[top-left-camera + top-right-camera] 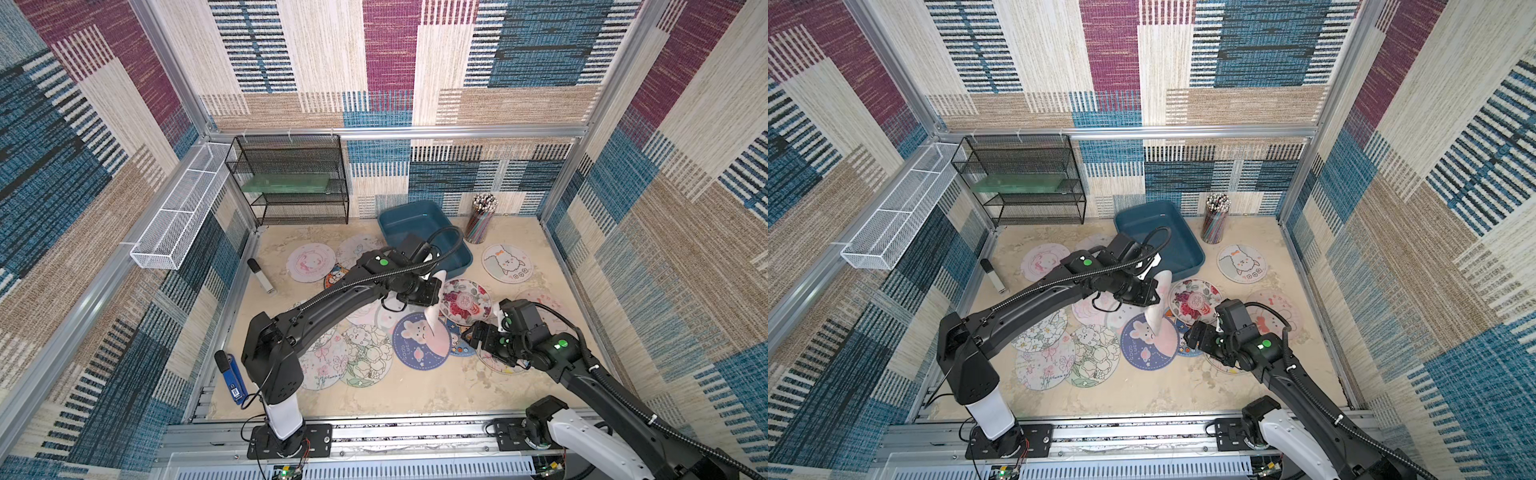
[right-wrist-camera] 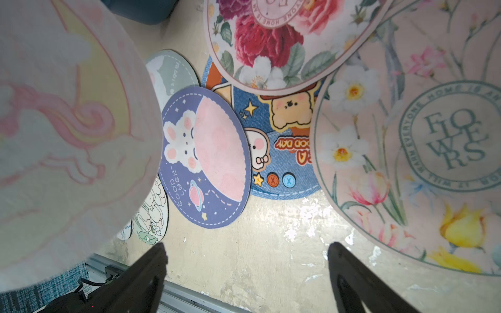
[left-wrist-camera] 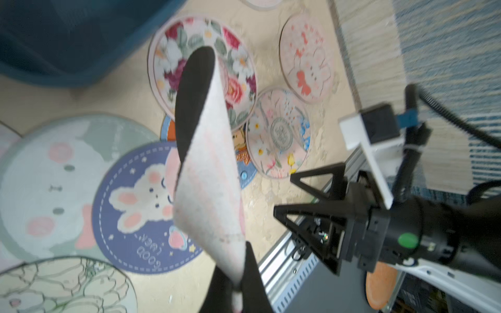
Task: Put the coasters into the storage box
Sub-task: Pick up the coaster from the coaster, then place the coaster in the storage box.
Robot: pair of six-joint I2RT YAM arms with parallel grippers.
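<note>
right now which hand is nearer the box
Left. The left hand holds a coaster just in front of the box's near wall. The right hand, open, is farther off, beyond the floral coaster.

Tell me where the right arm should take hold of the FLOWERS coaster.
Pinch the near rim, on bare table just ahead of the open right gripper. The FLOWERS coaster lies flat and thin, its far edge tucked under the rose coaster, so come low from the robot's side and probably work one of the fingers beneath the free edge.
</note>
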